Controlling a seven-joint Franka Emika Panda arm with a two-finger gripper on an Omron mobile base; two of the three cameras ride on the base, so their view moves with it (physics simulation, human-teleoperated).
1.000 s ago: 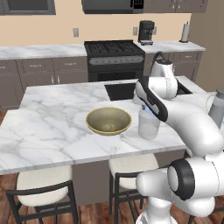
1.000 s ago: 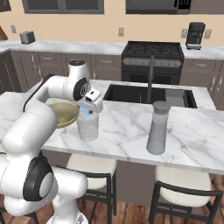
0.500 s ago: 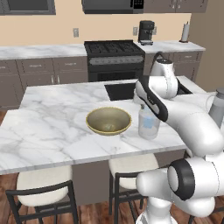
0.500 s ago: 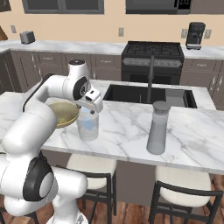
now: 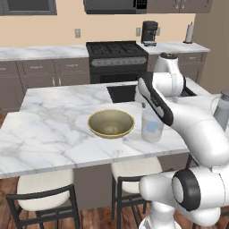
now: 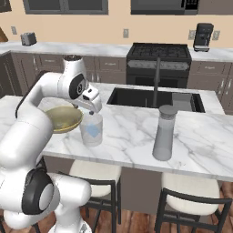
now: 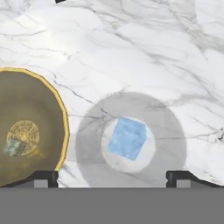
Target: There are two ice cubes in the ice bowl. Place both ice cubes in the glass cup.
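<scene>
Cube one (image 7: 127, 138) sits inside the glass cup (image 7: 131, 140). Gripper (image 7: 112, 178) hangs above it, jaws apart and empty. You have the second cube (image 7: 13, 147) left, in the ice bowl (image 7: 61, 109) beside the cup.

The ice cube (image 7: 127, 138) has dropped to the glass cup (image 6: 92, 129) bottom.

The surface (image 5: 58, 120) is a white marble island top with grey veining, and a dark sink (image 6: 150, 98) with its faucet (image 6: 157, 82) is set into its far side. The ice bowl (image 5: 111, 124) rests on it toward the near edge. Just beside the bowl, apart from it, stands the glass cup (image 5: 152, 125), with one pale-blue ice cube (image 7: 127, 138) lying at its bottom. Well apart from the cup, farther along the same surface, stands a tall grey jug (image 6: 163, 133), upright near the front edge
</scene>
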